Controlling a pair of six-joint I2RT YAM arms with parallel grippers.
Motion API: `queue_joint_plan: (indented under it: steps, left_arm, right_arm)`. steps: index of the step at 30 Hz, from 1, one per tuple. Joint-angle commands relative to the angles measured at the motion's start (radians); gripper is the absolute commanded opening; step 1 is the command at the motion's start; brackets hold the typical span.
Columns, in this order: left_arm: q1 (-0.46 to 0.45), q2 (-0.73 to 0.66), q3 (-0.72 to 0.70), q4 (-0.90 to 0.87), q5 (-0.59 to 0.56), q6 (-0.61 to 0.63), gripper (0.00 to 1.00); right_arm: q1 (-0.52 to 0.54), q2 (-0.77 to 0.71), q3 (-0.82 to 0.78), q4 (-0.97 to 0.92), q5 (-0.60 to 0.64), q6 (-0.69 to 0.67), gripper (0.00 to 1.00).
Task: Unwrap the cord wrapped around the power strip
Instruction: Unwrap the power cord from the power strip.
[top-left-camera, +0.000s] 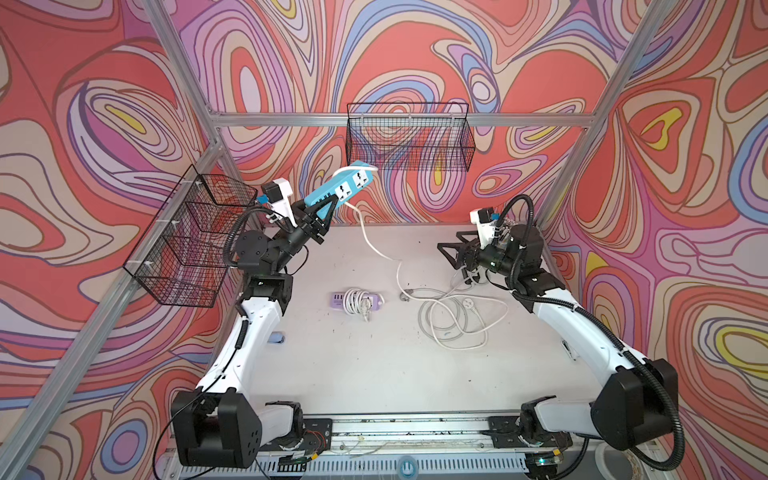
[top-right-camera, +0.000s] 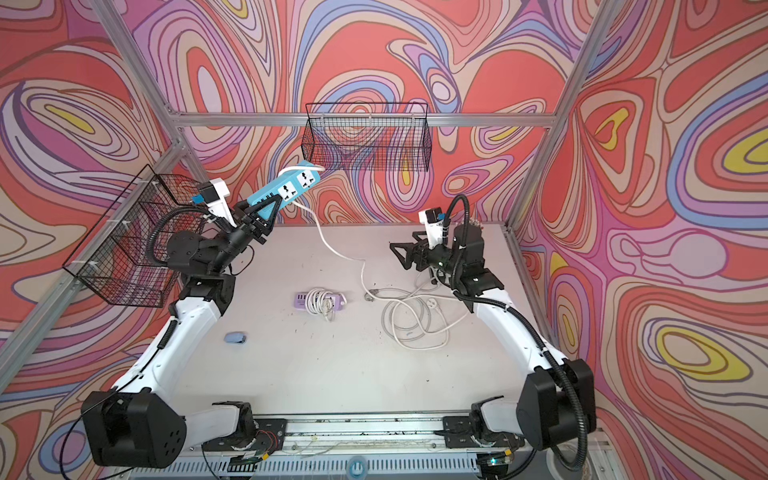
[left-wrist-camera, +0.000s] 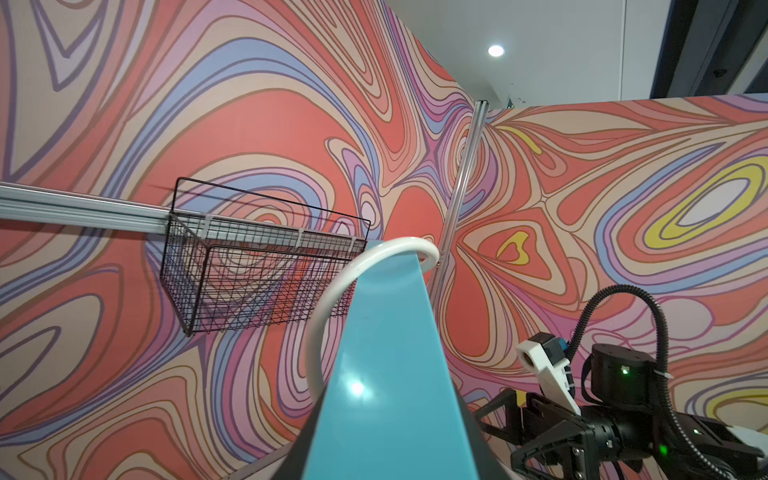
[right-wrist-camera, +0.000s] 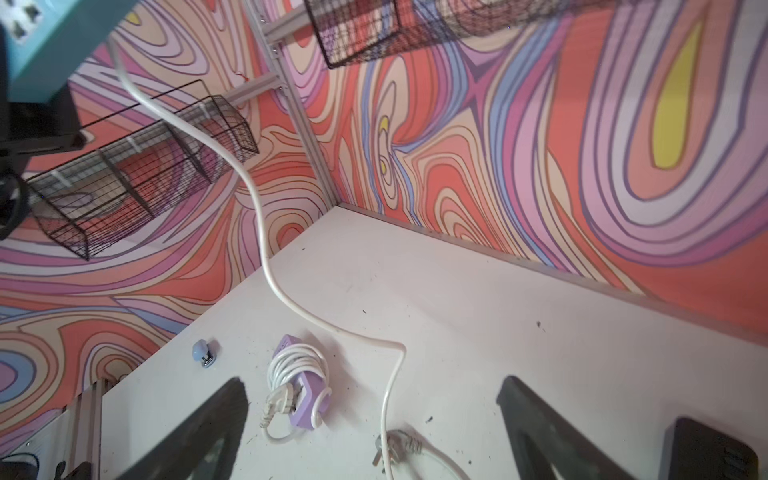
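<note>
Closest to the arm bases on the white table (top-left-camera: 374, 374) sits a small pale-blue thing (top-right-camera: 235, 337) that I can't identify. A bit farther in lies a purple power strip (top-left-camera: 356, 300), flat on the table with its white cord bundled around it.

Over by the right arm there's a loose tangle of white and grey cable (top-left-camera: 426, 320) on the table. My right gripper (right-wrist-camera: 372, 384) hovers just beyond it, fingers spread wide with nothing in them.

The left gripper (top-left-camera: 325, 208) is clamped tight on one end of the blue power strip (top-left-camera: 338, 187). It holds the strip up off the table, tilted toward the back wall, sockets facing the camera in both top views. Its white cord (top-left-camera: 374, 245) arcs over the far end, then drops in a slack line down to the table and toward that tangle.

There's a black wire basket (top-left-camera: 191, 237) on the left wall, and another wire basket (top-left-camera: 409, 137) on the back wall just behind the strip's tip.
</note>
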Motion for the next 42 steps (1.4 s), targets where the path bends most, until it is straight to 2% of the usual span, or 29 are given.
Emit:
queue_joint_plan:
  steps: [1, 9, 17, 21, 22, 25, 28, 30, 31, 37, 42]
  left_arm:
    - [-0.039, 0.002, 0.052, 0.075, 0.039, -0.018, 0.0]
    - [-0.092, 0.01, 0.058, 0.074, 0.05, -0.028, 0.0]
    - [-0.128, 0.013, 0.06, 0.081, 0.055, -0.036, 0.0]
    - [-0.144, 0.018, 0.06, 0.081, 0.062, -0.036, 0.0]
    - [-0.147, 0.019, 0.06, 0.081, 0.063, -0.039, 0.0]
    - [-0.152, 0.022, 0.061, 0.088, 0.064, -0.043, 0.0]
    - [-0.154, 0.021, 0.06, 0.085, 0.066, -0.04, 0.0]
    - [-0.154, 0.018, 0.059, 0.078, 0.064, -0.029, 0.0]
    - [-0.154, 0.018, 0.059, 0.075, 0.064, -0.027, 0.0]
    - [-0.153, 0.019, 0.058, 0.065, 0.063, -0.017, 0.0]
    - [-0.154, 0.035, 0.063, 0.071, 0.073, -0.031, 0.0]
  right_arm:
    - [0.085, 0.049, 0.065, 0.169, -0.086, -0.064, 0.99]
    - [0.206, 0.239, 0.224, 0.348, -0.087, -0.07, 0.97]
    - [0.234, 0.381, 0.313, 0.467, -0.076, -0.039, 0.96]
    - [0.237, 0.458, 0.359, 0.511, -0.089, 0.002, 0.92]
    - [0.237, 0.469, 0.367, 0.52, -0.094, 0.013, 0.89]
    - [0.238, 0.504, 0.384, 0.549, -0.099, 0.04, 0.66]
    - [0.238, 0.518, 0.385, 0.558, -0.096, 0.059, 0.31]
    - [0.238, 0.518, 0.378, 0.548, -0.094, 0.068, 0.03]
    - [0.238, 0.514, 0.373, 0.544, -0.092, 0.068, 0.0]
    - [0.236, 0.473, 0.335, 0.519, -0.065, 0.048, 0.0]
    - [0.206, 0.454, 0.369, 0.465, -0.051, 0.023, 0.0]
